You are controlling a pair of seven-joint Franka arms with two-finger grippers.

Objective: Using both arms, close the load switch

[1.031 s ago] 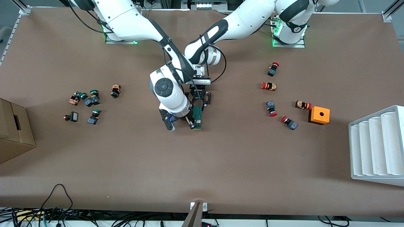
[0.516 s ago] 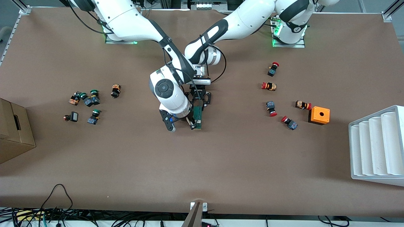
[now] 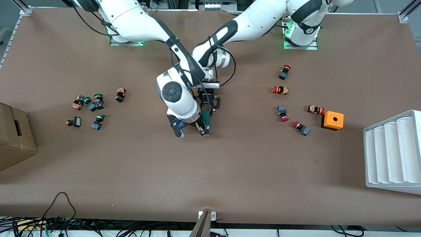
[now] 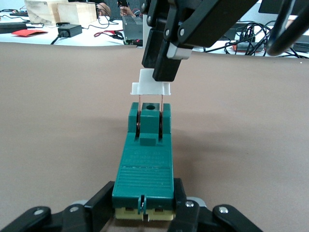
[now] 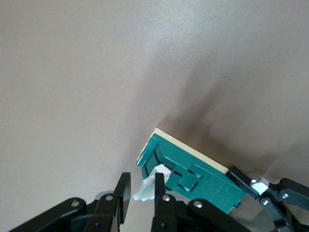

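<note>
In the front view we see the load switch [image 3: 206, 122] lying mid-table. The left gripper [image 3: 206, 104] is at its 12 o'clock end, clamped on the body; the right gripper [image 3: 198, 128] is at its 6 o'clock end, part open against the white handle. Red push buttons [image 3: 283, 113] lie toward the left arm's end, green ones [image 3: 97, 121] toward the right arm's.

In the left wrist view, we see our left fingers [image 4: 99, 208] flanking the green block [image 4: 145, 162], with the right gripper [image 4: 157, 70] against the raised white handle [image 4: 151, 86].

In the right wrist view, the right fingers [image 5: 161, 195] stand apart by the handle [image 5: 147, 188] beside the switch [image 5: 193, 176].
</note>
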